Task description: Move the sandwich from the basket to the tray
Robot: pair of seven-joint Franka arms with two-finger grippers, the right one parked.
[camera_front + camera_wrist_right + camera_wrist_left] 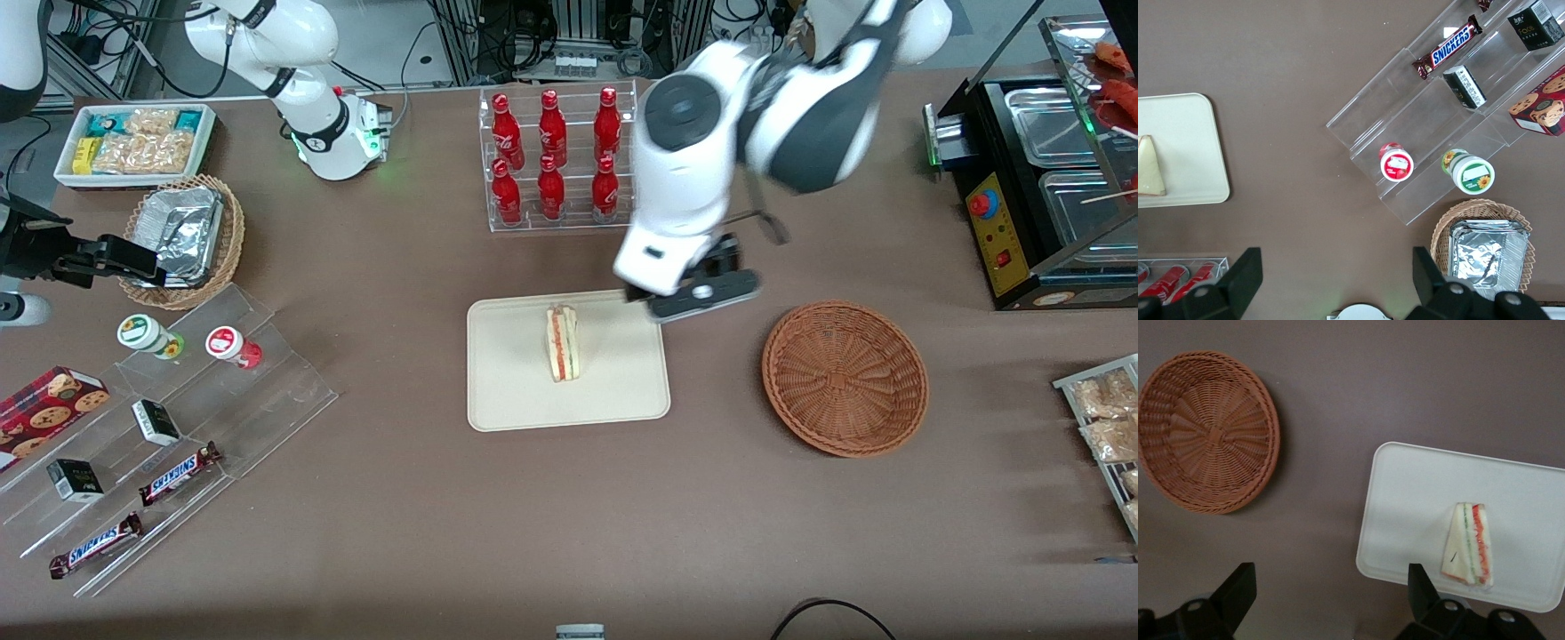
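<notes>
Task looks essentially done: sandwich [562, 342] sits on the tray [507, 400], roughly mid-tray, standing on one bread face's edge with the red and green filling line facing up, clear of the rim on all sides. Basket [845, 377] is empty, well apart from the tray, toward the working arm's end of the table, about midway between the table's front edge and its rack-side edge. Nothing else from the basket to move as far as I can see. Gripper [1328, 587] hangs above the table near the tray corner that lies toward the basket and farthest from the front camera; in the front view it sits over that corner, above the gap between tray and basket. Fingers [1238, 587] are spread wide, nothing between them, touching nothing: wrist view shows bare table and the tray edge in the gap, sandwich just beside one finger in that view but well below it, no contact. So release is complete, I'd say; what's left is at most pulling the arm clear and parking it. Only risk I'd flag: sandwich is on a narrow edge, so a bump to the tray could tip it flat, though it would still land on the tray.
</notes>
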